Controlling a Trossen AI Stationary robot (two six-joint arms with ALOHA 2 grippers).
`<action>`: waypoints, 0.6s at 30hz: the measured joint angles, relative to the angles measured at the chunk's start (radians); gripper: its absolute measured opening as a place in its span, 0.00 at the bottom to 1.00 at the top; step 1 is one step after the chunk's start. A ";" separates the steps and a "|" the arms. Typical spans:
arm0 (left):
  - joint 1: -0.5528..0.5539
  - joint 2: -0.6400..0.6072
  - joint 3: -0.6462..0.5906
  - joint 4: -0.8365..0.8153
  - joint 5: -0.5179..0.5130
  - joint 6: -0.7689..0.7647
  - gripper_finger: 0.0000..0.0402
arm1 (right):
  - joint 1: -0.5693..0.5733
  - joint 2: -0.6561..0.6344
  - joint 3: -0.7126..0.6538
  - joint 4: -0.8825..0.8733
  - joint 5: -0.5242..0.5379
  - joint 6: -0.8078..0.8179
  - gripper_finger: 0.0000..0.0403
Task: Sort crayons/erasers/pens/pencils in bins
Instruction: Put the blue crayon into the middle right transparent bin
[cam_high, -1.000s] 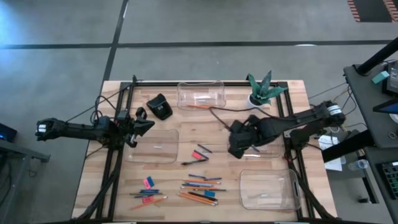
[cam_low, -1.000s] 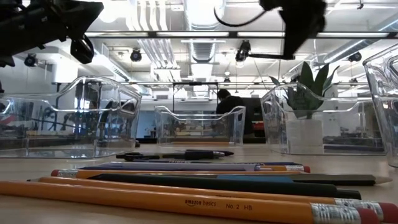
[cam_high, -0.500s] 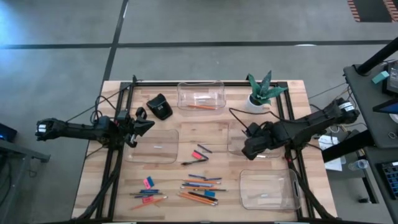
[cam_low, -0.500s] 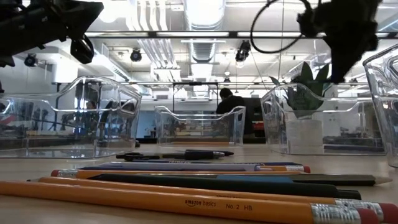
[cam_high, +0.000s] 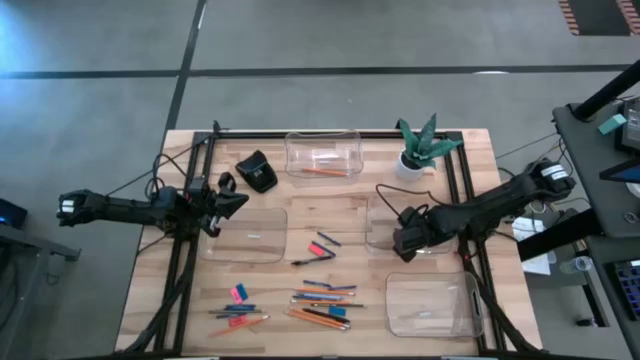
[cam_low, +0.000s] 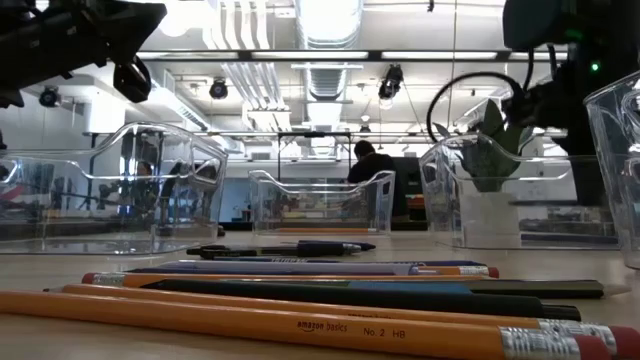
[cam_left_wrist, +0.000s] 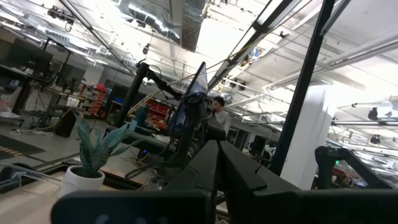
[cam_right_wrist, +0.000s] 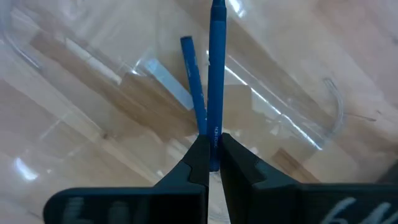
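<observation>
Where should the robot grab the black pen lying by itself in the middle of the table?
Probably at the middle of the black pen, coming straight down from above with the jaws across its thin body. It lies flat on bare wood, apart from the pile.

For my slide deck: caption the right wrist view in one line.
Right gripper shut on a blue pen above a clear bin that already holds another blue stick.

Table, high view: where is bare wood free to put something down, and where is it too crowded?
Free: the bare wood between the back bin, the left bin and the right bin, and the front-left corner. Crowded: the front middle, where pencils, pens and erasers lie.
</observation>
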 joint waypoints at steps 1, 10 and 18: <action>0.000 0.000 0.000 0.000 0.000 0.000 0.00 | 0.000 0.005 -0.005 0.007 0.000 0.000 0.03; 0.000 0.000 0.000 0.000 0.000 0.000 0.00 | 0.000 0.044 -0.018 0.016 0.002 0.022 0.03; 0.000 0.000 0.000 0.000 0.000 0.000 0.00 | 0.000 0.104 -0.008 0.037 0.013 0.031 0.14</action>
